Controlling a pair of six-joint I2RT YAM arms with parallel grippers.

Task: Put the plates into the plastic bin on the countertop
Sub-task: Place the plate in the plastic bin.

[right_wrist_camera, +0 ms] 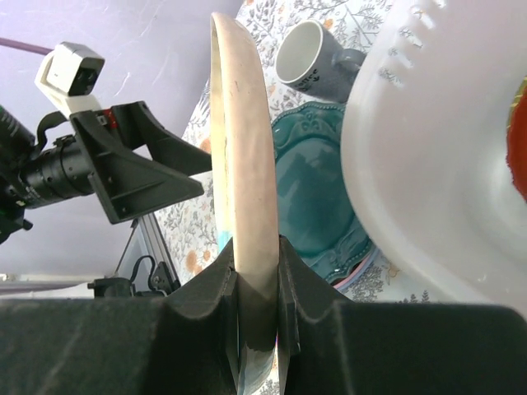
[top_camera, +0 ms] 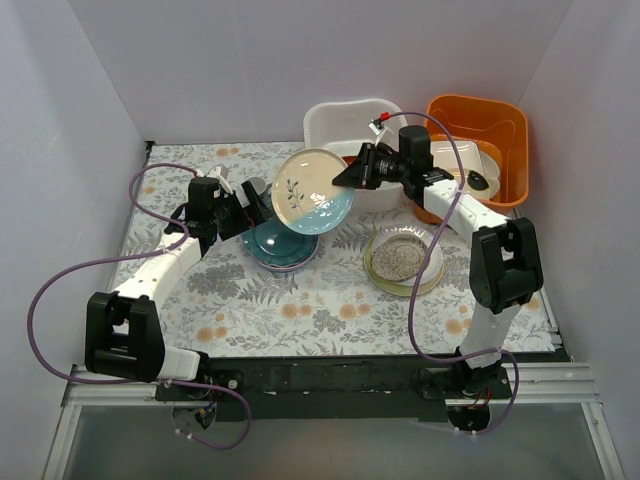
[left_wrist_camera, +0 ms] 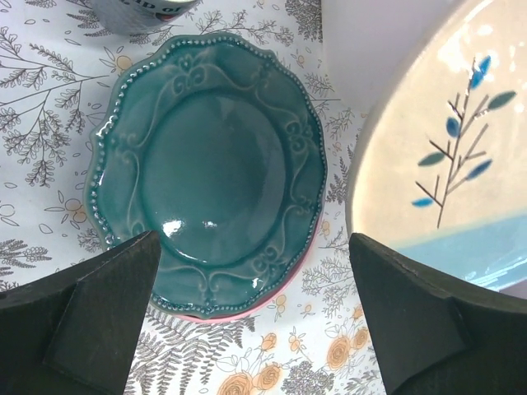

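My right gripper is shut on the rim of a cream plate with a blue band and a leaf sprig, held on edge in the air in front of the white plastic bin. The plate shows edge-on in the right wrist view and at the right of the left wrist view. My left gripper is open and empty just left of a scalloped teal plate that lies on a pink plate on the countertop. A speckled beige plate tops a small stack to the right.
A small grey cup stands behind the teal plate. An orange tub with dishes in it stands at the back right, beside the white bin. White walls close in the left, back and right.
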